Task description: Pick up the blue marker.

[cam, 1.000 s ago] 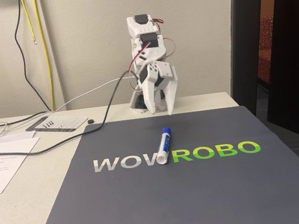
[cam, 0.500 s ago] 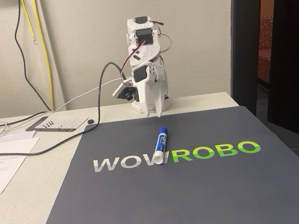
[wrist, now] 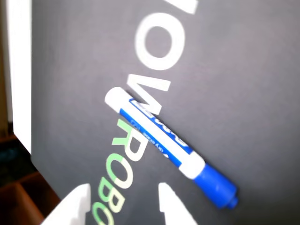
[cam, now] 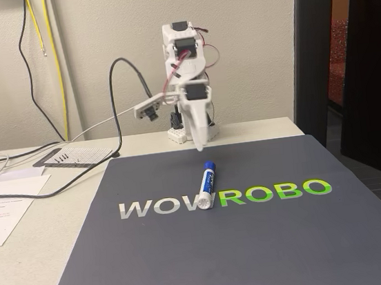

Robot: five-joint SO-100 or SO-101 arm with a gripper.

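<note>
The blue marker is lying flat on the dark mat near the middle of the fixed view, its blue cap pointing toward the arm and its white end resting on the mat's lettering between the "WOW" and the "ROBO". In the wrist view it is running diagonally from the upper left to the lower right, cap lowest. The gripper is hanging just above and behind the cap, not touching it; in the wrist view its two white fingertips are showing at the bottom edge with a gap between them, so the jaws are standing apart and holding nothing. The approach step appears to be in hand. The next move likely calls for reaching forward over the barrel, lowering with the jaws astride it, then closing.
</note>
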